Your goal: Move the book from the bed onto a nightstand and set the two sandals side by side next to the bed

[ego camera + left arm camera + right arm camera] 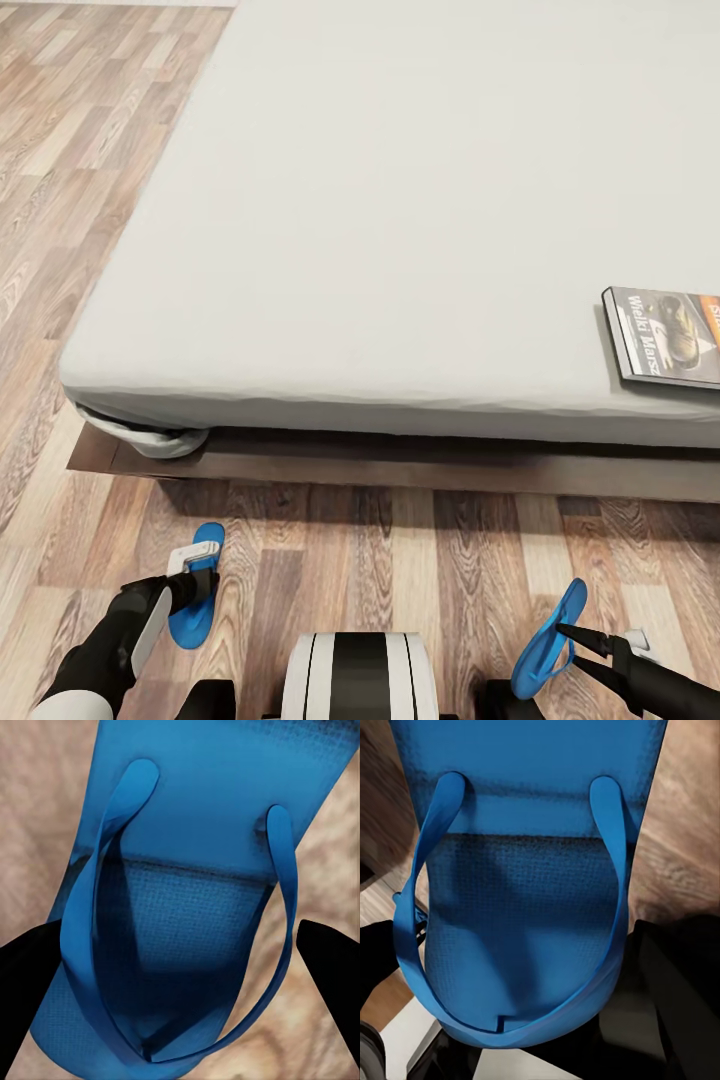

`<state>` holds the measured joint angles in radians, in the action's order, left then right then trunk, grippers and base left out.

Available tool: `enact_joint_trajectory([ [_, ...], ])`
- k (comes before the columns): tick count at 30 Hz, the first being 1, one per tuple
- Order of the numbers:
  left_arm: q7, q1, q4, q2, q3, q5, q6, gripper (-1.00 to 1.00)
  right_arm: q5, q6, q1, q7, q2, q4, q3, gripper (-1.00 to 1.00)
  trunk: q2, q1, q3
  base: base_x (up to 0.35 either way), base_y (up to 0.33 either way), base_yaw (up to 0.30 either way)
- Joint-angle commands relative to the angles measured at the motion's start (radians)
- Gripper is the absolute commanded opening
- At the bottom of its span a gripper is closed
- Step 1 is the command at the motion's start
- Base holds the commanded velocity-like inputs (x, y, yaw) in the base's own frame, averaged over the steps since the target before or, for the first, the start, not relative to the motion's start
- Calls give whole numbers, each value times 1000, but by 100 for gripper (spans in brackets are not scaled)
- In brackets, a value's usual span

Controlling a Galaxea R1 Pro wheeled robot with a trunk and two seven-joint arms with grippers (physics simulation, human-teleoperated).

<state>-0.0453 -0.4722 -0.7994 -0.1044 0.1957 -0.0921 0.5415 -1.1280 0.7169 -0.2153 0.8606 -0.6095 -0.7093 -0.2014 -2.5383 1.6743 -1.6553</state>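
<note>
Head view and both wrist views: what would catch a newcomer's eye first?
Two bright blue sandals: the right sandal, tilted up off the wood floor at the right pincer, and the left sandal flat by the left pincer. Then the pale bed, with the book at its right edge.

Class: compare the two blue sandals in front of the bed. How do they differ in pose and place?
The left sandal lies near flat on the wood floor, under the left tool; the right sandal is tilted up on edge at the right tool. The left one lies nearer the bed corner; the right one lies towards the book's side. Both are bright blue flip-flops.
</note>
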Motion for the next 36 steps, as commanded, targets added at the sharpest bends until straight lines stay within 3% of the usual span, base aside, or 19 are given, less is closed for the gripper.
enact_joint_trajectory([
  [1, -1, 0, -1, 0, 2, -9, 6, -100, -9, 6, -1, 0, -1, 1, -4, -100, 0, 0, -1, 14, 4, 0],
  [7, 1, 0, -1, 0, 2, -9, 6, -100, -9, 6, -1, 0, -1, 1, -3, -100, -1, 1, -12, 3, 1, 0],
  [36, 1, 0, -15, 2, 2, -14, 6, -100, -9, 6, -1, 1, -1, 1, 0, -100, -1, 1, -12, 0, 0, 0],
])
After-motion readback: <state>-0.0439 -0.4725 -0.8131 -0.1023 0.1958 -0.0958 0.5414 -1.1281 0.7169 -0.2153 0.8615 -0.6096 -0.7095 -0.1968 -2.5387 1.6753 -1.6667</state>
